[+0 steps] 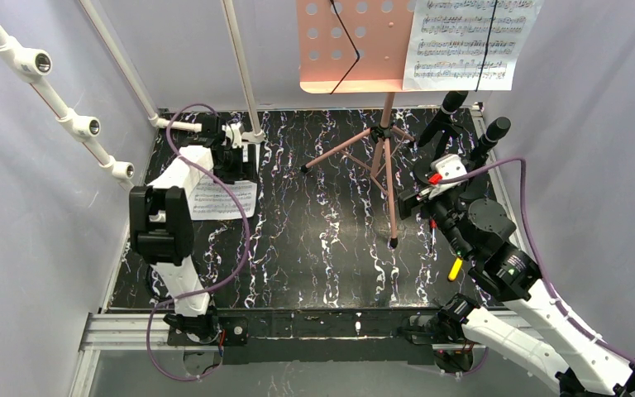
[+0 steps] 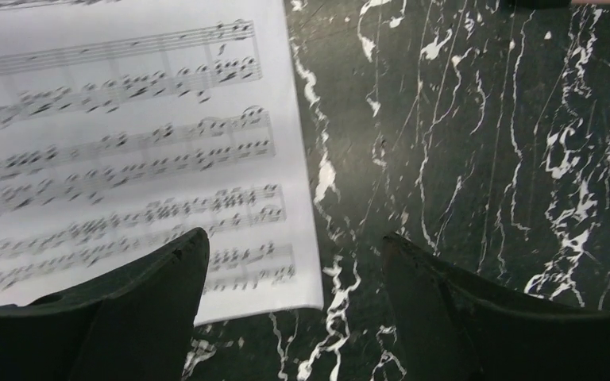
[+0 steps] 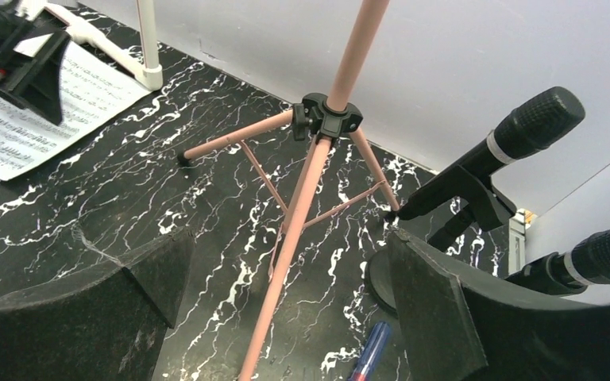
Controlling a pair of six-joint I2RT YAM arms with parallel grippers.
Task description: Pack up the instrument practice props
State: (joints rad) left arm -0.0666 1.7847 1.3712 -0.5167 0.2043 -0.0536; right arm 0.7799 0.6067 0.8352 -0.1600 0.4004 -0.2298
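My left fingers point(image 2: 127, 317) are spread above the worktop point(image 2: 476, 143). The sheet-music page point(image 2: 127, 143) lies flat at upper left, its corner showing between the fingers. My right fingers point(image 3: 87, 317) are spread too, with the pink tripod leg point(image 3: 294, 214) mid-frame between them.

The table point(image 1: 314, 273) is black with thin white veins, like marble. The plate of the music stand point(image 1: 322, 70) is salmon pink with rows of round holes, and its legs point(image 3: 290, 230) have the same pink. The pages point(image 2: 127, 119) are white with black notes. The microphones point(image 3: 516, 135) are black with a pale ring. The cables point(image 1: 496, 163) are purple.
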